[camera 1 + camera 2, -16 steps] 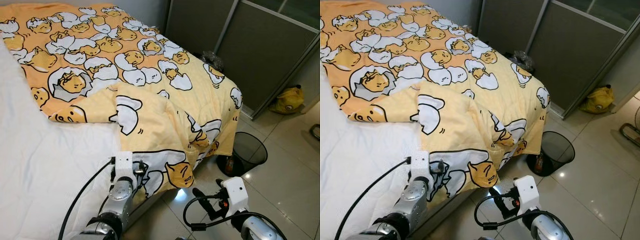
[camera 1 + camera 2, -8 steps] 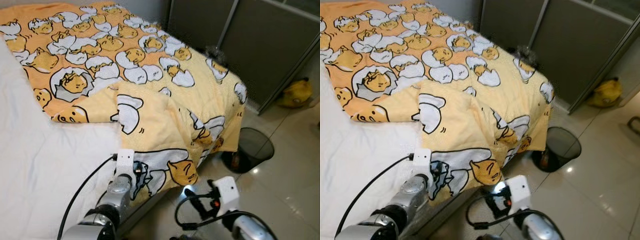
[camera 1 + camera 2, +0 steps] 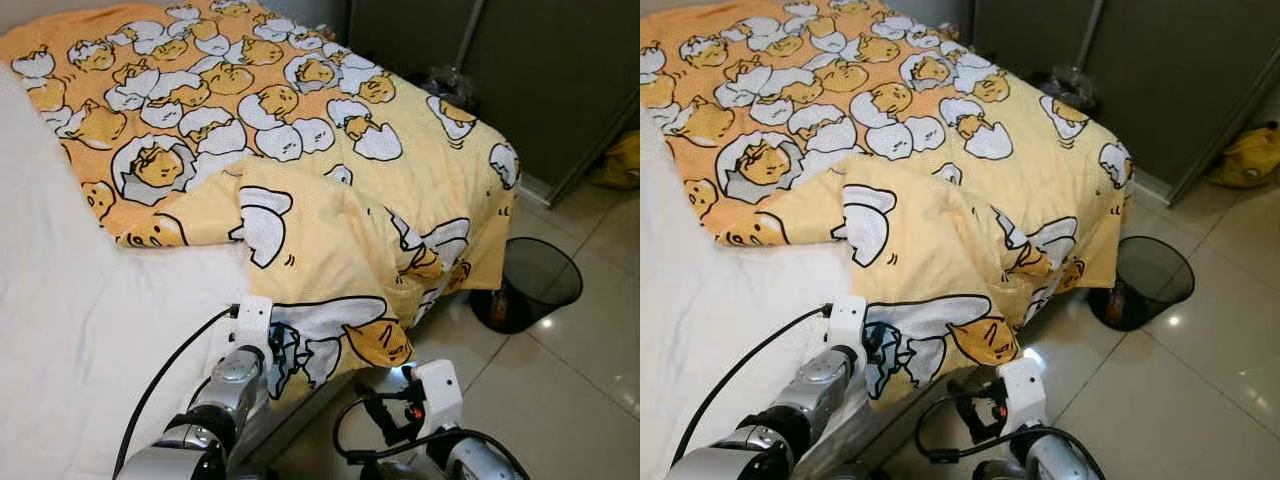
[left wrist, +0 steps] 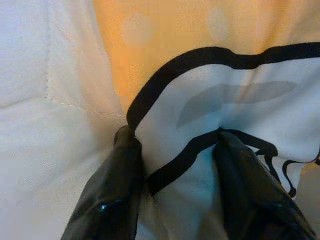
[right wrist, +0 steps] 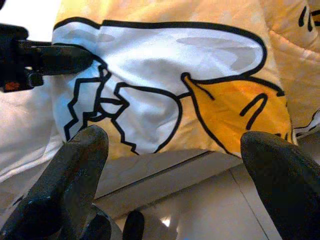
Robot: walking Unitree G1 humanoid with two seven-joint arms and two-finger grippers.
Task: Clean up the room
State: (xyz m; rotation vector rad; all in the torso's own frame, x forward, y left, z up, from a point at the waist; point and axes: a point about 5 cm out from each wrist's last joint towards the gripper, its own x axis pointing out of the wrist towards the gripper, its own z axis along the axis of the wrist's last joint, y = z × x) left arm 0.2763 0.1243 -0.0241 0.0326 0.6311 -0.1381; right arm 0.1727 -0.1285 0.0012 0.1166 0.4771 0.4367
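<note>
Since a second ago the right end effector has crept in under the hanging corner of the blanket, and the whole view has swung a bit so the bin sits further right; the left end effector hasn't taken hold of anything. It's at the blanket's near corner, right on the white-and-black cartoon patch, and in the left wrist view you can see both black fingers standing apart with the fabric loose between them, so it's partly open and not holding cloth. The left arm reaches forward and slightly up from the bottom edge, wrist roughly level with the mattress edge, black cable looping off to the side.

The right end effector is wide open, fingers spread well apart in its wrist view, with the blanket corner hanging just ahead of them and not touched. That arm is low, near the floor beside the bed, pointing toward the bed frame.

The blanket lies across the far half of the bed, long axis running from the near corner away toward the headboard side, with one flap folded back on itself and the corner drooping over the edge. Bare white sheet covers the near side. A black mesh bin stands on the tile floor just beside the bed's foot corner.
</note>
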